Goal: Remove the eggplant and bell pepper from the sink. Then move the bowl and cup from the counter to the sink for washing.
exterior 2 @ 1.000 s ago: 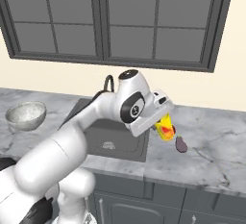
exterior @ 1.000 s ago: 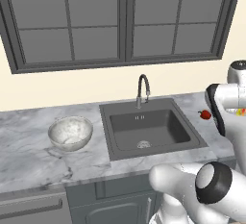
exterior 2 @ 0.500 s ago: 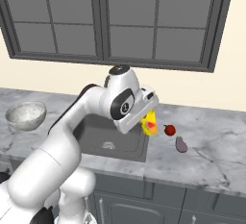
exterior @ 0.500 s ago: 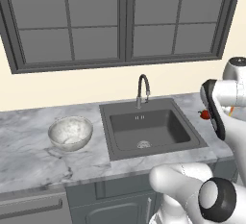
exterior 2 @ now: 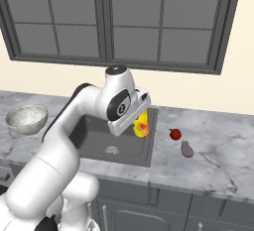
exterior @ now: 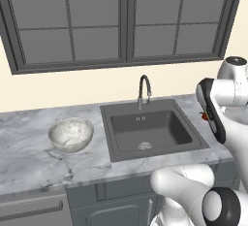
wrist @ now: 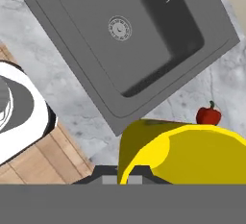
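Yellow cup (exterior 2: 141, 126) sits pinched in our gripper (exterior 2: 142, 121) over the sink's (exterior 2: 147, 150) right edge; bell pepper (exterior 2: 174, 134) and eggplant (exterior 2: 187, 148) lie on the counter (exterior 2: 218, 150)

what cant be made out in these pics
- Pincer fingertips: the wrist covers them in the right base view.
- Cup: behind the wrist in the left base view.
- Bell pepper: just a red sliver behind the arm in the left base view.

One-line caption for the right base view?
Gripper carries the yellow cup over the sink; bell pepper, eggplant on counter.
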